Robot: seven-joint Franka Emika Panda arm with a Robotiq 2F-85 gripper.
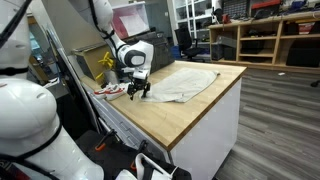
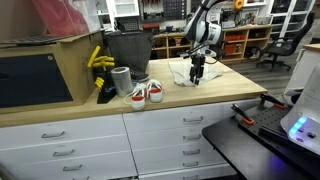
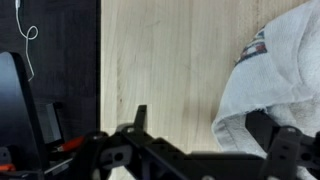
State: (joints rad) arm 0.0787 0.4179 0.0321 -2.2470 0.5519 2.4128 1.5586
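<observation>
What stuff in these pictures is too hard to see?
- Towel: wrist view, cut off by the right edge; the gripper covers its bottom corner.
- Gripper: in an exterior view, too small to tell if it touches the towel.
- Yellow thing: in an exterior view, beside the bin, too small to name.
- Label on the towel: wrist view, blurred, unreadable.

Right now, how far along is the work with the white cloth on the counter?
Done: nothing that shows; the white cloth lies rumpled on the wooden counter, not lifted. In hand: the pincer stands open, low at the cloth's edge; in the wrist view one finger is in front of the cloth, the other over bare wood. Left: the grip itself; the jaws have not closed on the cloth.
</observation>
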